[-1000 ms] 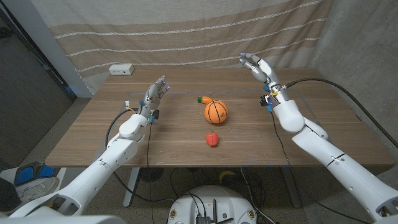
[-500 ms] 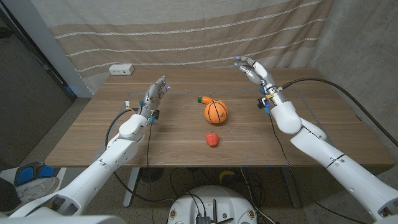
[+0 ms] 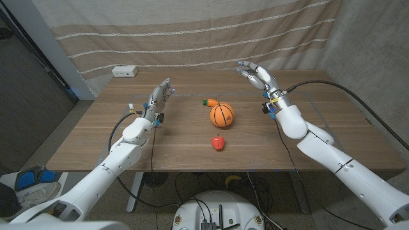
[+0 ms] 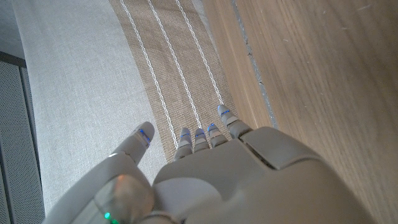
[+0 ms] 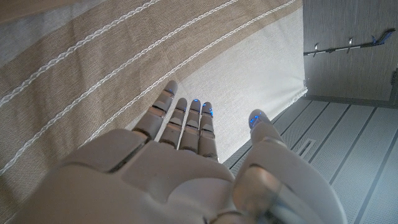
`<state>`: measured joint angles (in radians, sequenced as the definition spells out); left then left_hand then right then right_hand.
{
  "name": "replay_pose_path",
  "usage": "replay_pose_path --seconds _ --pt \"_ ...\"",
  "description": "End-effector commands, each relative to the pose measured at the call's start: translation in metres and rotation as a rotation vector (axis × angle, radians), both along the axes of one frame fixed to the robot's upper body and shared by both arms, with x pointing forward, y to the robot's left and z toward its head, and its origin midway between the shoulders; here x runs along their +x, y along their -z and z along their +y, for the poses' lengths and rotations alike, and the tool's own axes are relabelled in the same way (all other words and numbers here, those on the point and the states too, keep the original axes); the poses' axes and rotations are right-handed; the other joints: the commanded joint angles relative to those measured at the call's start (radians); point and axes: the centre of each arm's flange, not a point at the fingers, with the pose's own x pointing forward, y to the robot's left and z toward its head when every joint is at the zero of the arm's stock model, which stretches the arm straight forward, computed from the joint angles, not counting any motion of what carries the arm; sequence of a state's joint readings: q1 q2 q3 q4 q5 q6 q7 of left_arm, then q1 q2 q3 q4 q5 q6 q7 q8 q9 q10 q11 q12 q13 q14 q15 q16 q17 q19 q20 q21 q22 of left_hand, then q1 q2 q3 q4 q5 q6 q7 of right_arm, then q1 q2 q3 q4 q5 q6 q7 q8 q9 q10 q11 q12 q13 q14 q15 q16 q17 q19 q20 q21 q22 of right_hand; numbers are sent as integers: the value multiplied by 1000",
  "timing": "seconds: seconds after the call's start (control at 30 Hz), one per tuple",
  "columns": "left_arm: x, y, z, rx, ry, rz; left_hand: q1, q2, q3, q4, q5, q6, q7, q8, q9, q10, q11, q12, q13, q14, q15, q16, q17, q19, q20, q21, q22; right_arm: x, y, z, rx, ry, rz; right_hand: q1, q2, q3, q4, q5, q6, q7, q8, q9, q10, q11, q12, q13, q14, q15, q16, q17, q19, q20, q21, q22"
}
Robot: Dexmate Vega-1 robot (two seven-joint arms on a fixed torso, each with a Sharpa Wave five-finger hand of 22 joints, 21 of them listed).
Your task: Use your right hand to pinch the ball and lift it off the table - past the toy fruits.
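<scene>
The ball [image 3: 222,114], orange with black seams, sat on the worktop [image 3: 96,137] near its centre, untouched by either robot hand. A small orange toy fruit with a green end [image 3: 206,101], possibly a carrot, lay just beside the ball at its 10 o'clock; whether the two touched could not be told. A red toy fruit [image 3: 218,143] lay near the ball at its 6 o'clock, apart from it.

The right robot hand [image 3: 256,71] was raised above the worktop at the ball's 1 o'clock, well apart from it. It was released, fingers extended and spread, grasping nothing. In the right wrist view, the same robot hand [image 5: 186,155] showed its fingers [image 5: 180,118] straight, with a striped curtain [image 5: 74,56] beyond them.

The left robot hand [image 3: 161,94] stood over the worktop at the ball's 9 o'clock, well apart from it, also released with fingers extended and empty. The left wrist view showed this robot hand [image 4: 217,168] with straight fingers [image 4: 205,134] above the wood surface.

A white box [image 3: 125,71] sat at the worktop's far edge, at the ball's 10 o'clock.
</scene>
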<state>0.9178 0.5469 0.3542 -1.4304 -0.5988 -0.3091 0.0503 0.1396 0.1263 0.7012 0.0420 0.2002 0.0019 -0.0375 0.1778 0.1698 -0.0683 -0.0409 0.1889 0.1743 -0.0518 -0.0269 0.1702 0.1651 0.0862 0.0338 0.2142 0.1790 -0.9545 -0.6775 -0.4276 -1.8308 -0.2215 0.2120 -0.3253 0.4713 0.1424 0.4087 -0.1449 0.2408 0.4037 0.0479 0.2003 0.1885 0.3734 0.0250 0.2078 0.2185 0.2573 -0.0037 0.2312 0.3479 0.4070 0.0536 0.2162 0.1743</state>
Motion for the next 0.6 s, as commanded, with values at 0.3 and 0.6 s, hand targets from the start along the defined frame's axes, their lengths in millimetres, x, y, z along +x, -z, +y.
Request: replay_pose_path --seconds 0.3,0.6 --pt "-2 3 -1 1 5 2 -7 33 3 -11 -3 0 -9 3 4 -6 -1 4 5 -7 -4 5 2 10 1 -1 4 3 7 18 -84 21 26 15 5 5 -8 10 5 -9 5 2 8 -12 3 1 9 -12 4 -1 13 -1 -1 4" --pt "-4 3 -1 1 3 0 -8 33 3 -13 -3 0 -9 3 4 -6 -1 5 5 -6 -3 5 2 10 1 -1 4 4 12 26 -116 29 39 17 6 6 -10 11 5 -12 4 2 8 -15 3 1 13 -16 6 -3 16 -2 -1 4"
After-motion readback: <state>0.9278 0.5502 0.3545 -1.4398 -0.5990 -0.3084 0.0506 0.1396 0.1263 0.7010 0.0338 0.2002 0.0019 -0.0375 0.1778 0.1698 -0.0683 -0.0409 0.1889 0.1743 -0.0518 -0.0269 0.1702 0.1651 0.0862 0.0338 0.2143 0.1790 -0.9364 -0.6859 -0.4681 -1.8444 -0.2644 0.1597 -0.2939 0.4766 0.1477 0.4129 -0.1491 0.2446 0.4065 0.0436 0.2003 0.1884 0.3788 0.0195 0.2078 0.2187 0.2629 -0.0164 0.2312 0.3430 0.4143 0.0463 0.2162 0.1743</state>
